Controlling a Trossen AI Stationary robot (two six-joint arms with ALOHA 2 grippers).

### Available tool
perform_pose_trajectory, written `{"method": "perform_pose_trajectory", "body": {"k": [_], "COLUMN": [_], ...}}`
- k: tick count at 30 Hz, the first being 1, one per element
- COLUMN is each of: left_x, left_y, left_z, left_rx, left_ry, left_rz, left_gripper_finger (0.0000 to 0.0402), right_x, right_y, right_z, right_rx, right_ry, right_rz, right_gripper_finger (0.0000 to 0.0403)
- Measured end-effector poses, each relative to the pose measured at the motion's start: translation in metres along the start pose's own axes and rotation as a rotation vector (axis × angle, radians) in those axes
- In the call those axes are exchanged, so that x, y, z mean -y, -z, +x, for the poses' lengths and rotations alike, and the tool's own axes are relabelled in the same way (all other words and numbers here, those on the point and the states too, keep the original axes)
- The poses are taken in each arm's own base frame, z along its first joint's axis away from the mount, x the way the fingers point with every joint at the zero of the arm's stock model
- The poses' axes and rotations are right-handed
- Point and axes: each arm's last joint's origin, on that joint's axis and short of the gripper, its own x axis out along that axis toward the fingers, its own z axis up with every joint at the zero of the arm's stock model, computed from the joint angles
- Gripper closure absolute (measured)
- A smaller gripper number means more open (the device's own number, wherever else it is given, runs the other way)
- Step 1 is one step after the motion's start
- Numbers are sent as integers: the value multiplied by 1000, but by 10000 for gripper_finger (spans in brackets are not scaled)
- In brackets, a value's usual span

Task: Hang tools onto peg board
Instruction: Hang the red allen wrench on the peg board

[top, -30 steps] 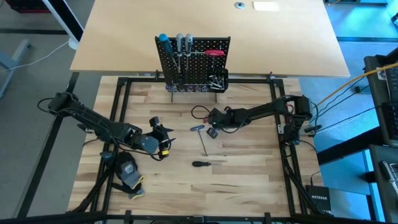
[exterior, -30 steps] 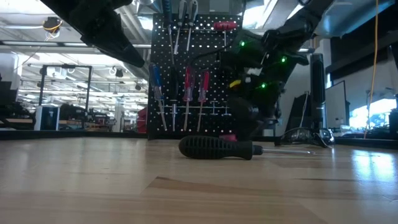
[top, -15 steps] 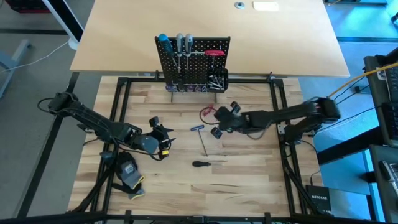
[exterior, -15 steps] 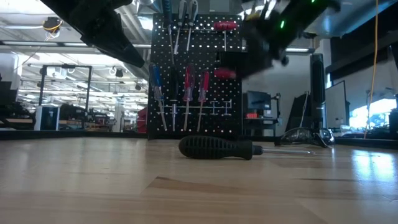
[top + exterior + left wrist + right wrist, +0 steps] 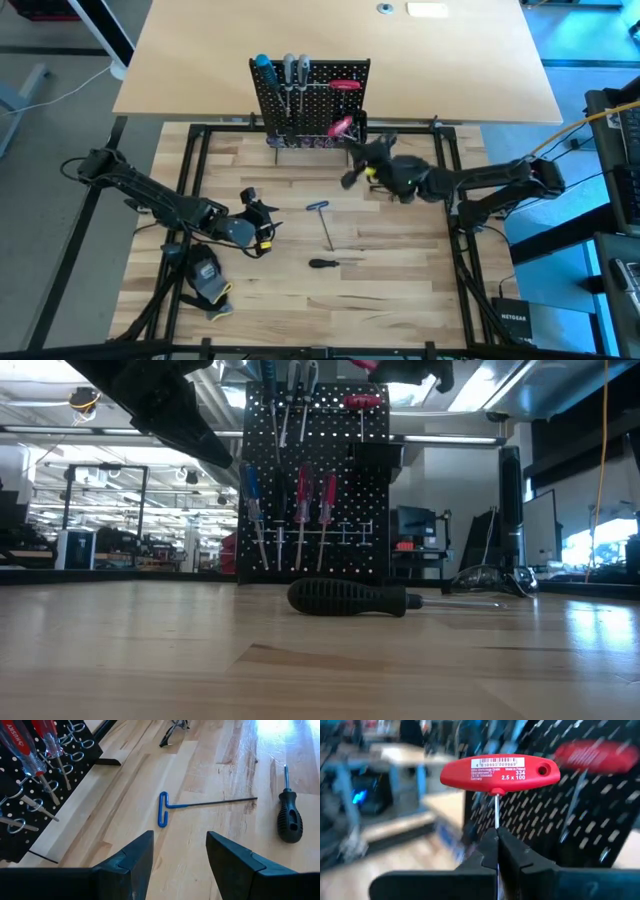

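Presently the right gripper [image 5: 496, 836], clamped tight on the thin, stiff steel shank of the light red-handled T-shaped key [image 5: 500, 770], holds it just before the black perforated peg board [image 5: 310, 100].

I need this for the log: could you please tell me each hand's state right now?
Left hand: open, empty, above the table.
Right hand: shut on the red T-handle key, by the peg board.

Right gripper [image 5: 497, 845]: fingers pinched shut on thin metal shank.
Held tool: red T-handle key [image 5: 500, 770], handle crosswise above fingers, white printed label on it.
Peg board [image 5: 580, 820]: black, perforated, close behind; second red handle [image 5: 592, 754] on it, blurred.
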Motion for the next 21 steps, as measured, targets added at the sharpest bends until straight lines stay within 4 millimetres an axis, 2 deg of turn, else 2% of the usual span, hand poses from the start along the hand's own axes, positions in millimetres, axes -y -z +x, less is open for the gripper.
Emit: {"method": "perform_pose_trajectory", "body": {"k": [8,15,21], "left_x": [0,0,0], "left_y": [0,0,0], "left_z": [0,0,0], "left_rx": [0,0,0], "left_ry": [0,0,0], "left_rz": [0,0,0], "left_gripper_finger": [231,231,231], "right_x": [34,49,55], "right_y": [-11,-4,8], "right_z": [37,64,80], "right_rx": [176,260,258], "right_ry": [122,155,192], "right_rz": [55,99,97], "right_gripper_finger": [400,400,400]}}
